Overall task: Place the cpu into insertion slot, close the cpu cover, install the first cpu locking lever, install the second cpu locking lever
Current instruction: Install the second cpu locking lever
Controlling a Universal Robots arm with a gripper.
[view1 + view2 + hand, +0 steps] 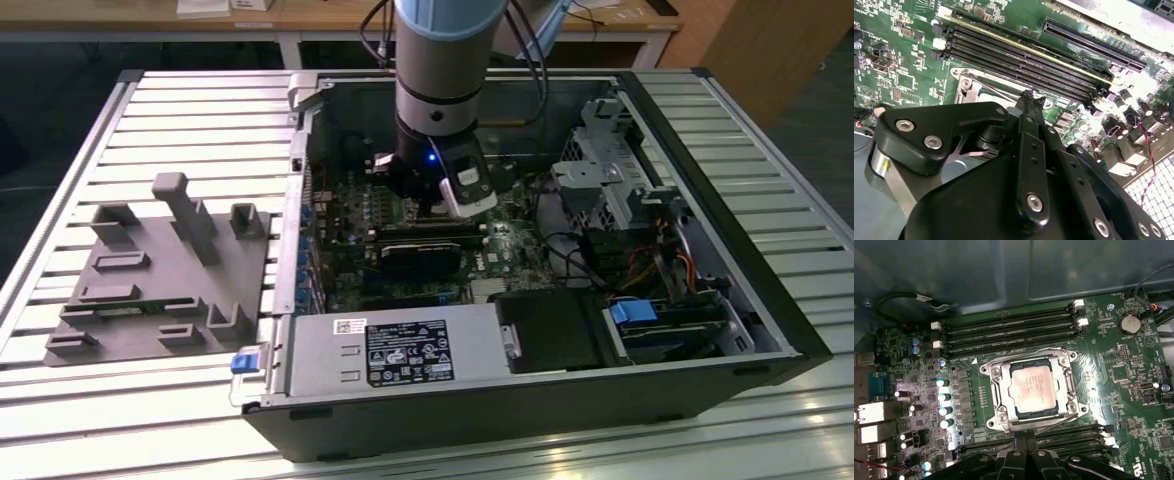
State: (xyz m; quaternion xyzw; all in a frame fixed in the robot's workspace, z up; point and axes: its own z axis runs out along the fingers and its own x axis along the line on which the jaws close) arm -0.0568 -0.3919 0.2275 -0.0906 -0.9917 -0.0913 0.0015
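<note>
A grey fixture (pixel 154 275) lies on the tabletop (pixel 80 400) at the exterior view's left. To its right, inside the open computer case (pixel 534 405), the gripper (pixel 435 208) hangs, fingers (pixel 1029 130) clenched together, near the insertion slot (pixel 1031 416). The cpu (pixel 1031 387) sits there under the lowered cpu cover (pixel 996 390).

Robotics lab bench. Slatted aluminium worktable (pixel 80 150) carries an opened desktop computer case (pixel 534 425) and a grey moulded fixture block (pixel 160 290). Industrial robot arm (pixel 447 70) overhead. Wooden desks (pixel 320 15) behind.
</note>
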